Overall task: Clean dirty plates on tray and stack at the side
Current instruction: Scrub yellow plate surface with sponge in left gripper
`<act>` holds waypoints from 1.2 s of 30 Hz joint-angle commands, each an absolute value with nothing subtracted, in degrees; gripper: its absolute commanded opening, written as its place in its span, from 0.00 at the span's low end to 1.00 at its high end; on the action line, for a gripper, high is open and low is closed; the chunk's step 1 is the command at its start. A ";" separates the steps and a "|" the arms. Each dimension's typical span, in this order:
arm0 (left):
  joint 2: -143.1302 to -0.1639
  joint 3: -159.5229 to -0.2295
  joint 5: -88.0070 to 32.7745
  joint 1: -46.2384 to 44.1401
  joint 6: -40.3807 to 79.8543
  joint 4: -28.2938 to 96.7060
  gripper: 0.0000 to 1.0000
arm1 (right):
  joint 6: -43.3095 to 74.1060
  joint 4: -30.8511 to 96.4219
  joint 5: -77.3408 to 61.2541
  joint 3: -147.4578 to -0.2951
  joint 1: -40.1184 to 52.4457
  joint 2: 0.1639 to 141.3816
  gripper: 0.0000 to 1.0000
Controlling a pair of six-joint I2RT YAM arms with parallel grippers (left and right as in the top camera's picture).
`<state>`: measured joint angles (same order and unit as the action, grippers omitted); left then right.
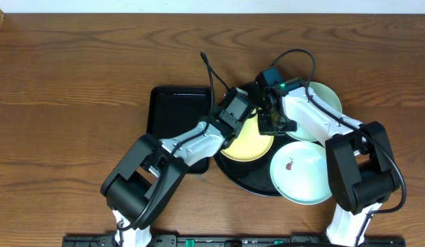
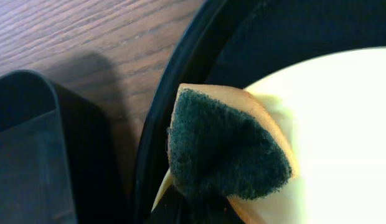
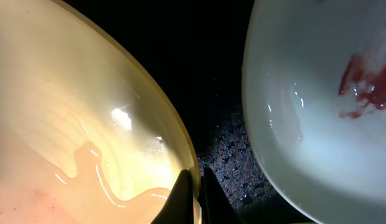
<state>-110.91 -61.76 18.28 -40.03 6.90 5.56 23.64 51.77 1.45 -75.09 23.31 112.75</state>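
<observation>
yellow plate point(image 1: 248, 145) sits on left part of round black tray point(image 1: 247, 177), right of table point(image 1: 75, 82) centre. right hand point(image 3: 194, 186) pinched shut on its rim; left hand point(image 1: 243, 118) clamped on sponge point(image 2: 227, 152) at plate's left edge. step: hold rim steady, press sponge flat, sweep whole face, avoid pushing plate off tray. count: three plates, one yellow, two mint-white, far mint-white plate point(image 1: 325, 99) and near mint-white plate point(image 1: 300, 171), latter with red smear point(image 3: 367, 81); one sponge; two trays, one rectangular tray point(image 1: 173, 113).
</observation>
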 commanded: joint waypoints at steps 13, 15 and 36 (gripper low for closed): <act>-107.22 -62.13 23.22 -39.18 4.93 8.99 0.09 | 23.51 51.79 1.04 -74.13 23.66 112.62 0.01; -106.15 -62.13 23.20 -39.18 4.95 10.17 0.09 | 23.51 51.79 1.04 -74.13 23.59 112.62 0.01; -99.24 -62.11 16.95 -39.22 10.46 14.44 0.09 | 23.49 51.86 1.04 -74.13 23.62 112.62 0.01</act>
<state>-99.24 -61.95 19.31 -39.51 7.77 13.30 23.64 51.68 1.28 -75.09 23.31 112.75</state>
